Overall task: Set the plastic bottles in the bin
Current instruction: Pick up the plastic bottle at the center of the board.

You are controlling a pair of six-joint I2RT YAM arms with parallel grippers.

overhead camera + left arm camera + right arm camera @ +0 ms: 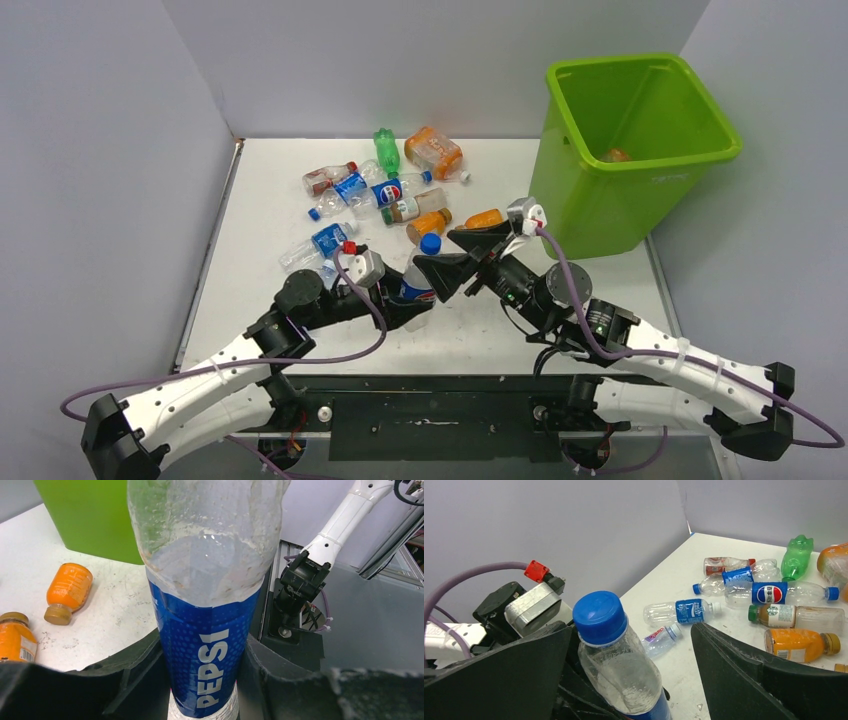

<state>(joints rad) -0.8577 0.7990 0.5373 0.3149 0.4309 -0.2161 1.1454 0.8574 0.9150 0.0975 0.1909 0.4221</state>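
The left gripper [402, 300] is clamped on a clear Pepsi bottle [418, 285] with a blue label. It holds the bottle by its lower body, roughly upright with the blue cap [430, 243] on top, over the middle of the worktop [270, 180] toward its near edge. In the left wrist view the fingers [135, 680] press on both sides of the label.

The right gripper [433, 250] is spread wide. Its two black fingers [744, 670] flank the bottle's cap and shoulder, with a clear gap only on the right side in the right wrist view.

The lime-green bin [600, 210] stands at the far right corner with one orange item [618, 155] inside. The other plastic bottles [385, 190] lie in a loose cluster toward the far edge, left of the bin. A small orange bottle [484, 218] lies closest to the bin.
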